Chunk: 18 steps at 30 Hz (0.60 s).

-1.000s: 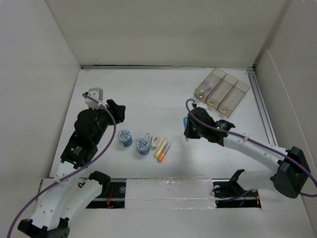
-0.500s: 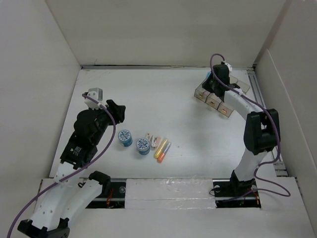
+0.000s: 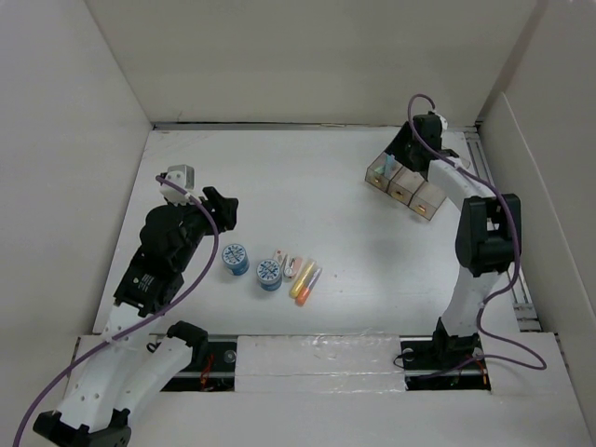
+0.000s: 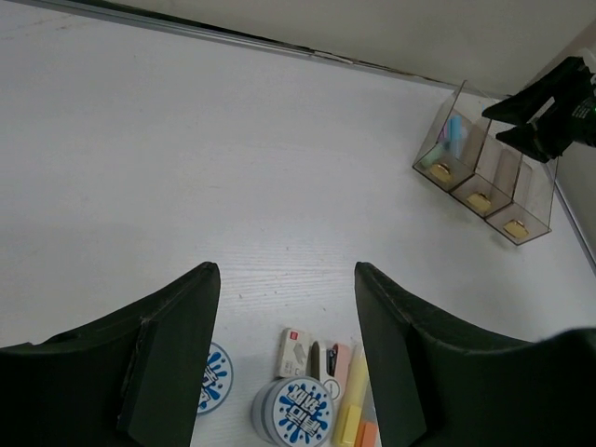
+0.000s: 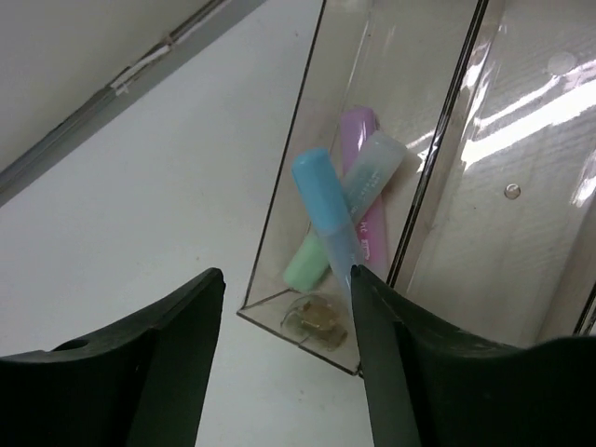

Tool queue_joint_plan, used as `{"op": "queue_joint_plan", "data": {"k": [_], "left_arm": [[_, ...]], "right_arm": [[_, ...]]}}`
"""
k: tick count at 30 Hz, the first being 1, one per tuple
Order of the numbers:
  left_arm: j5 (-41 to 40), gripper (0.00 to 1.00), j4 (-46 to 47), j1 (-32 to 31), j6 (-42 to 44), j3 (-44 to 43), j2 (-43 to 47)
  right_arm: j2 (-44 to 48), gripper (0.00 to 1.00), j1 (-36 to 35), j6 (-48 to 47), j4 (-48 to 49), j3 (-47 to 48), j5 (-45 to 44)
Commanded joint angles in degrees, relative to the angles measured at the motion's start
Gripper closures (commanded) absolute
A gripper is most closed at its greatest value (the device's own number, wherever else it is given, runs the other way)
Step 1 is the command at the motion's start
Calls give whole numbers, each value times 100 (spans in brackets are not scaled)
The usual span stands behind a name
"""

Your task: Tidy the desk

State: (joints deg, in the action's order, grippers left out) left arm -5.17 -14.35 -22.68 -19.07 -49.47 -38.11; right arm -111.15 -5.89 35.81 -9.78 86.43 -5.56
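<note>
On the white desk (image 3: pixel 307 191) lie two round blue-and-white tins (image 3: pixel 236 259) (image 3: pixel 268 272), a small white box (image 4: pixel 296 352), a pink stapler (image 4: pixel 340 358), a yellow highlighter (image 3: pixel 303 279) and an orange one (image 3: pixel 311 282). My left gripper (image 3: pixel 219 207) hovers open behind them, nothing between its fingers (image 4: pixel 286 270). My right gripper (image 3: pixel 411 149) stands open above the left compartment of the translucent tray (image 3: pixel 430 200). In that compartment a blue highlighter (image 5: pixel 326 209) lies across a pink one (image 5: pixel 372 233) and a green one (image 5: pixel 307 264); its clear end rests by my right fingertip (image 5: pixel 365 284).
The tray's other two compartments (image 5: pixel 503 214) hold only small brass pieces. Beige panel walls close in the desk on three sides, and a metal rail (image 3: pixel 496 209) runs along the right edge. The right arm stretches along that right side.
My right arm swung from the desk's middle to the back-right tray with the blue highlighter and opened; the highlighter now lies in the left compartment. My left gripper opened wider.
</note>
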Motion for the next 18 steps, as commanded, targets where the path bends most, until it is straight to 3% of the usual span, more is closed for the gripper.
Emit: {"op": "queue_joint_plan", "data": {"k": [1,4,8,9,11,13,16,18], "left_arm": [[42,44,257,26,70,-1,-13],[25,45,266,26,70,-1,-30],[7,45,266,26,70,8,-48],[7,45,257,26,70,8,-39],[33,45,257,26,61,17,-30],[42,45,257,26,61,-1,-12],[103,45,266,26,52,-1,22],[104,45,266,26,61,8,14]], "right_arm": [[628,37,44,5,257,-55,37],[1050,42,-140,5,459,-677,38],[2199,100,-763,-4,766,-1818,511],[2403,100,-999,13,915,-2110,504],[2929,100,-2443,-65,997,-2864,374],[3003,99,-2716,-110,416,-3001,249],[3125,60,-3950,144,-214,-3359,-145],[3143,44,-4373,328,-261,-3439,-200]]}}
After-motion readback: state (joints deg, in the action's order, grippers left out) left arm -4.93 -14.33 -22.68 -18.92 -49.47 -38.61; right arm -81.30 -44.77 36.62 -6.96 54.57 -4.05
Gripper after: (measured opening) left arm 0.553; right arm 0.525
